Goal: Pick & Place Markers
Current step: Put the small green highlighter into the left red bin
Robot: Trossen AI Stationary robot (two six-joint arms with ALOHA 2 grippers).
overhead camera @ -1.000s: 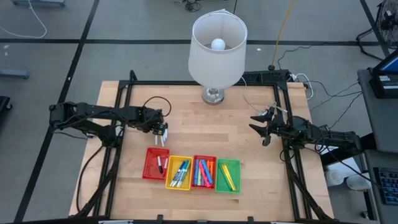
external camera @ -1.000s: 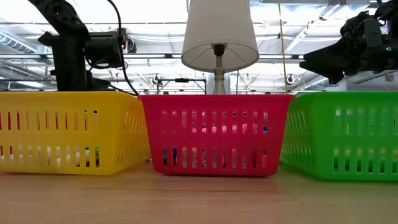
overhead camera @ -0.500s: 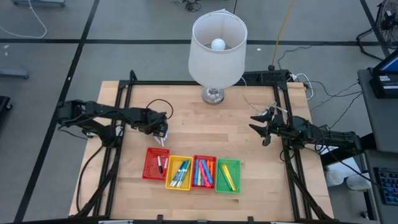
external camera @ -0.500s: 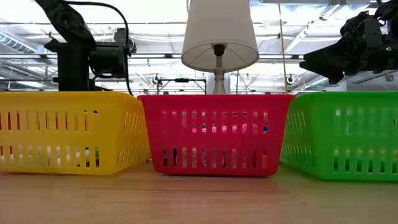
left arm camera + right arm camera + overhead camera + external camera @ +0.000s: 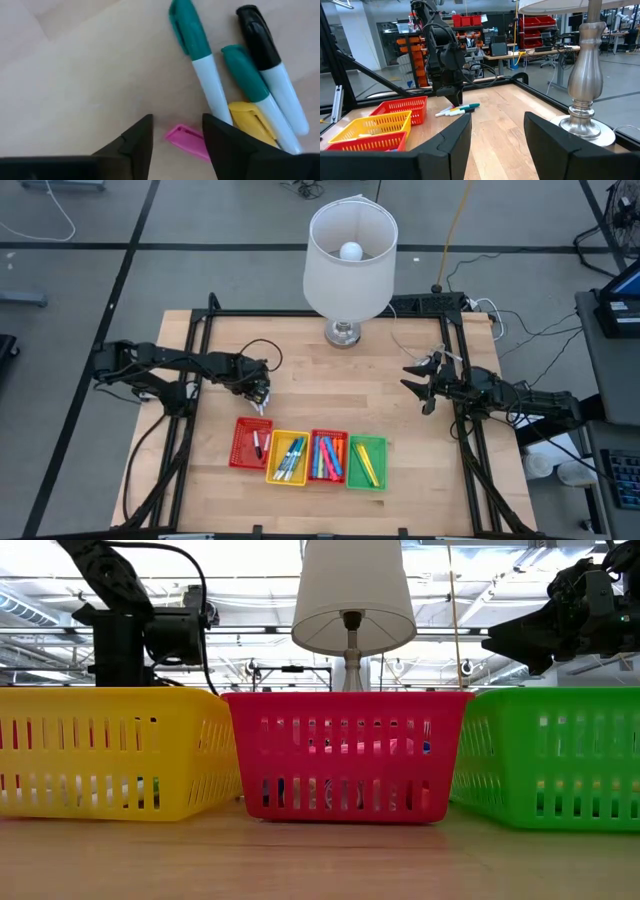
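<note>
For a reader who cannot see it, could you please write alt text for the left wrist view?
The left gripper hangs open just above a pink-capped marker on the wooden table. Beside it lie two green-capped markers, a black-capped one and a yellow cap.

Lamp (image 5: 349, 255) at bench (image 5: 300, 350) back edge; red tray (image 5: 241, 443), yellow (image 5: 272, 458), red (image 5: 312, 458), green (image 5: 378, 465) in row nr front.
</note>
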